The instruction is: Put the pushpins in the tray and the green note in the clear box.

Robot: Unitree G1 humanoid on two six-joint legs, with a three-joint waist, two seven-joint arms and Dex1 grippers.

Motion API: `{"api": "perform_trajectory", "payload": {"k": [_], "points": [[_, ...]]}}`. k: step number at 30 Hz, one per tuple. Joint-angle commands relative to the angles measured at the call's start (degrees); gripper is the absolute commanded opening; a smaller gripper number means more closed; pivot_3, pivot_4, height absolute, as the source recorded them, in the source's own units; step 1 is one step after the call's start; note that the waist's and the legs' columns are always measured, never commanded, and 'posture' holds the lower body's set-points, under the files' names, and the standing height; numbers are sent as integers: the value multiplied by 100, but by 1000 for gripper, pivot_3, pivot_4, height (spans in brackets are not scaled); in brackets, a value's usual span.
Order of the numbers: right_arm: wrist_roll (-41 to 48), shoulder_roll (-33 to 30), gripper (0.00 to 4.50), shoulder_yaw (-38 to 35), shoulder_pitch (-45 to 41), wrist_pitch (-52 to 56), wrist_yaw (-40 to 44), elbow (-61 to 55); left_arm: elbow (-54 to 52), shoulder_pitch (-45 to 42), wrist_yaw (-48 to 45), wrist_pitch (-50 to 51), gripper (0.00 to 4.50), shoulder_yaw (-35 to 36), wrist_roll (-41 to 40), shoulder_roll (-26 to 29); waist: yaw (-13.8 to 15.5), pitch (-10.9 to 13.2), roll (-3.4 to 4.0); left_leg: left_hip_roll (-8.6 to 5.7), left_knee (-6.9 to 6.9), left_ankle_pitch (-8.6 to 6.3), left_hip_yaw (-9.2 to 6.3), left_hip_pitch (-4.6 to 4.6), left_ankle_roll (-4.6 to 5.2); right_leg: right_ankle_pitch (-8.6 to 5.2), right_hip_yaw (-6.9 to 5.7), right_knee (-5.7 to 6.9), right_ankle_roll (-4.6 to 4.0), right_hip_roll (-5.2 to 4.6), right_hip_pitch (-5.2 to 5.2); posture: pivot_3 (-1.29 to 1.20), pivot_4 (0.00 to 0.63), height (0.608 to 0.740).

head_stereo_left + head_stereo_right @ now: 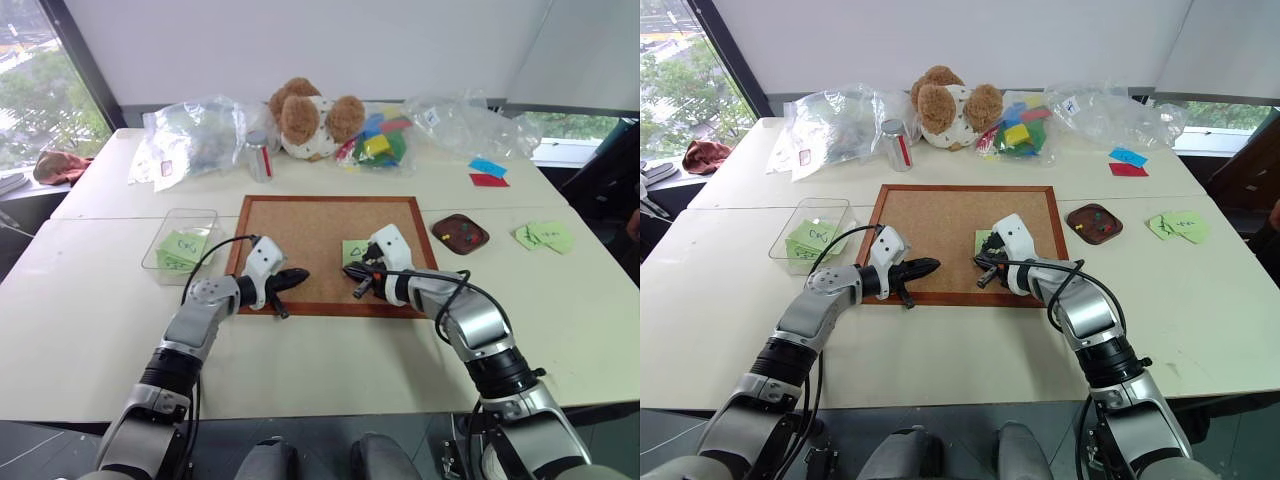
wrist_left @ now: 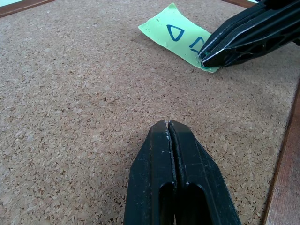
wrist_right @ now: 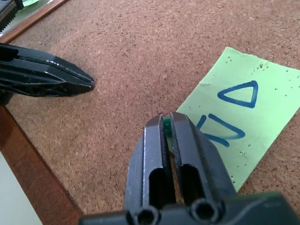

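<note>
Two black-fingered grippers work over the cork board (image 1: 325,250) at the near middle of the white table (image 1: 560,330). On the near left, the left gripper (image 2: 168,126) hangs just above the bare cork with its fingers pressed fully together, holding nothing. On the near right, the right gripper (image 3: 166,123) has its fingers drawn narrow on a small green pin head (image 3: 166,124) at the near edge of the green note (image 3: 243,112), which lies flat on the right half of the board, its triangle marks face up; the pin seems to be what fastens it. The note runs away from those fingertips toward the far side, so the right arm is plainly the nearer one and any lift probably starts from that edge. Farther off, the clear box (image 1: 205,215) sits left of the board, already holding green notes, and the tray (image 1: 460,234) sits to its right with several pushpins (image 1: 464,236) inside.
</note>
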Motion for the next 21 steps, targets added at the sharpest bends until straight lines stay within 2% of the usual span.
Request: {"api": "perform_trajectory", "payload": {"k": [1,15,19,20,21], "points": [[98,-43,12,-226,-240,125,18,-461,271,215,-16,229,0,-203,183,-10,1,0,0,0,0,0,0,0,0,0,0,0,0,0,0,0,150,740],[303,-397,12,-469,-454,903,92,-1620,440,153,-32,212,0,-200,184,-86,19,-2,-3,0,0,-1,-2,2,2,0,-1,-4,0,-1,5,0,150,740],[431,-740,12,-542,-390,1134,265,-2124,-14,-155,-185,1026,0,223,-487,-141,24,-1,-3,0,0,-1,-3,-2,2,0,-2,-4,0,-2,2,0,150,740],[468,-837,0,-552,-375,1183,309,-2249,-164,-258,-261,1315,529,340,-701,-125,21,-1,-3,0,0,-1,-3,-5,2,0,-2,-4,0,-2,0,0,150,740],[497,-896,0,-556,-368,1215,328,-2324,-263,-319,-308,1514,837,409,-832,-110,14,0,-3,0,0,-1,-4,-11,2,0,-2,-4,0,-2,-6,0,150,740]]}}
